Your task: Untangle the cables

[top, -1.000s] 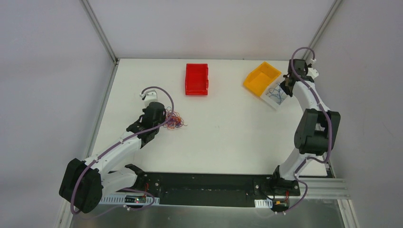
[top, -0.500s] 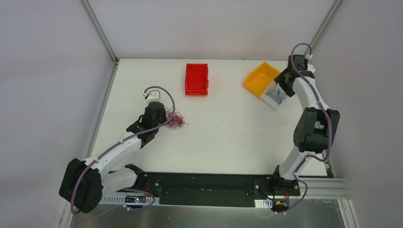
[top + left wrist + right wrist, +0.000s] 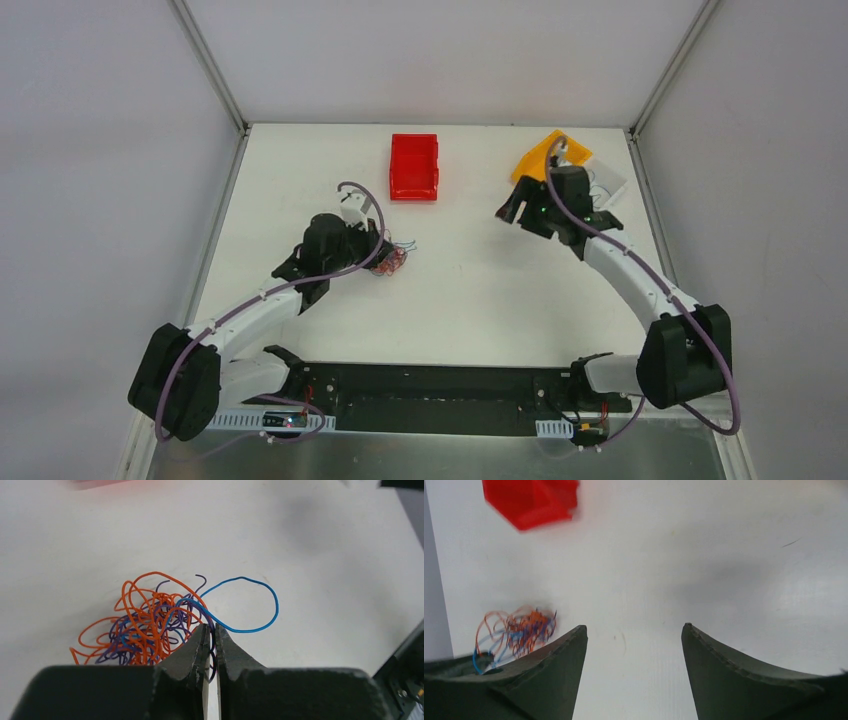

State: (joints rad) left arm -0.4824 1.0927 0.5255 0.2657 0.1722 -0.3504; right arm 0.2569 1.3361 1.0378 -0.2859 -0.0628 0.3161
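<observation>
Here we see the left gripper [image 3: 210,631] pinching a purple strand of the cables [image 3: 149,626]; the right gripper [image 3: 634,642] hangs wide open above the white table [image 3: 714,550].

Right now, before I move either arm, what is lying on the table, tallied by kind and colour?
Red bin: 1
Yellow bin: 1
White bin, partly hidden: 1
Tangle of cables: 1
Total: 4
</observation>
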